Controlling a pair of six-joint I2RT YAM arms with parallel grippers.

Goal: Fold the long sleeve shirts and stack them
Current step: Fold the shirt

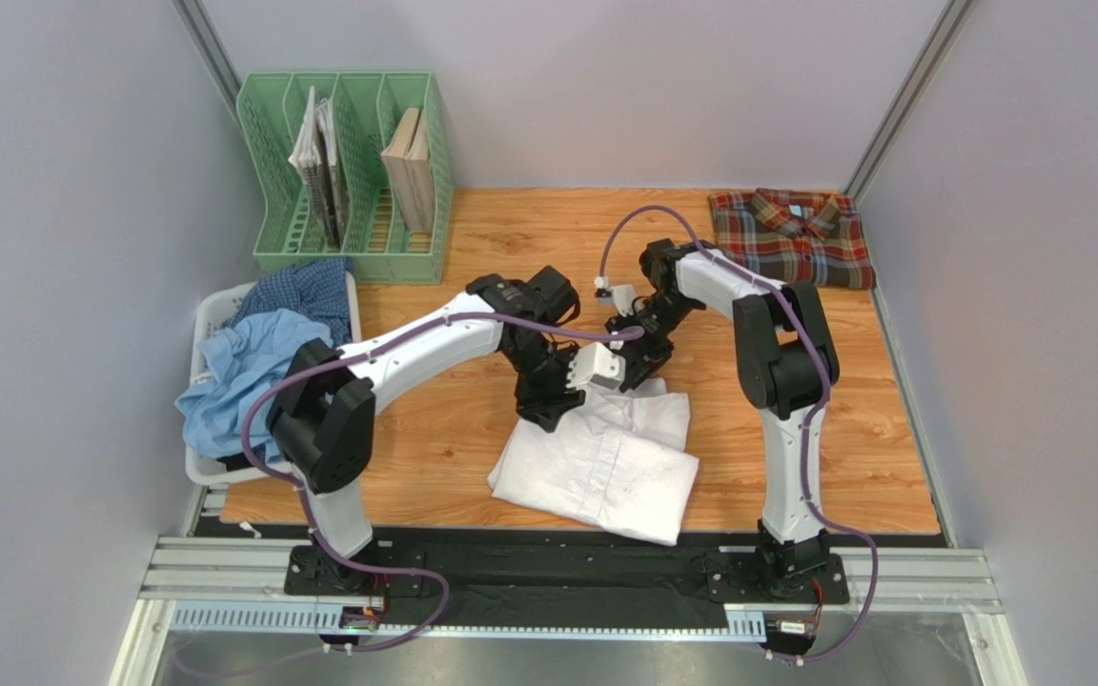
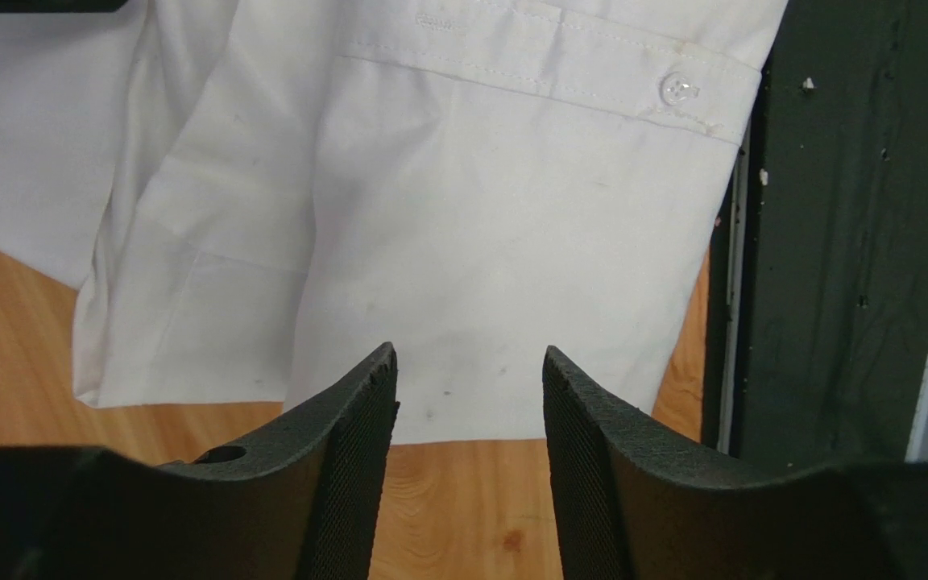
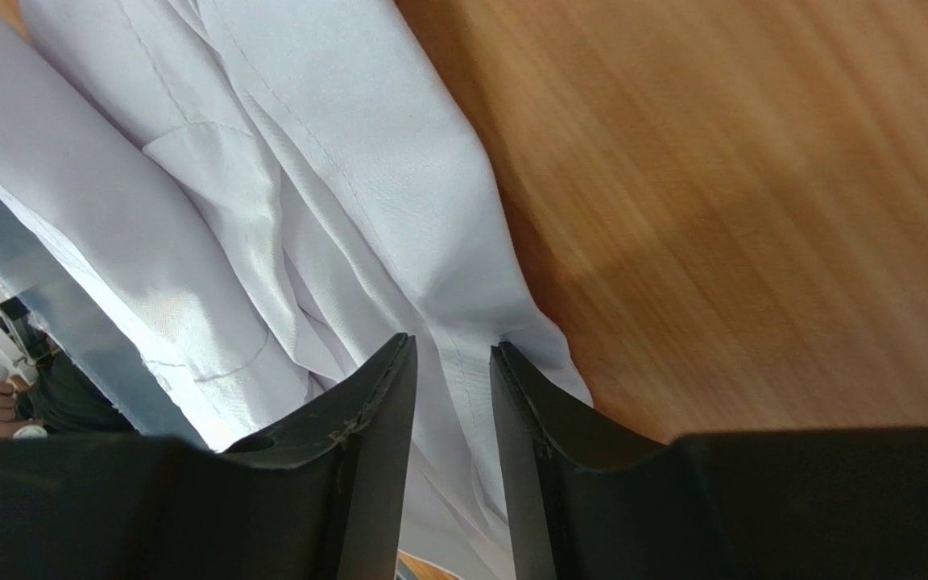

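wooden table (image 1: 827, 429) under white shirt (image 1: 598, 465), plaid shirt (image 1: 791, 236), green file rack (image 1: 347, 172)

Partly folded shirt (image 1: 598, 465) centre, basket (image 1: 218, 307) left, rack (image 1: 347, 257) behind

We note plain white shirt (image 1: 601, 460); red-green-navy plaid shirt (image 1: 791, 237); light blue shirt (image 1: 243, 375); dark blue checked shirt (image 1: 304, 283); white basket (image 1: 208, 317); mint green file rack (image 1: 354, 243); orange-brown wood-grain table (image 1: 870, 443); pale grey walls (image 1: 68, 215).
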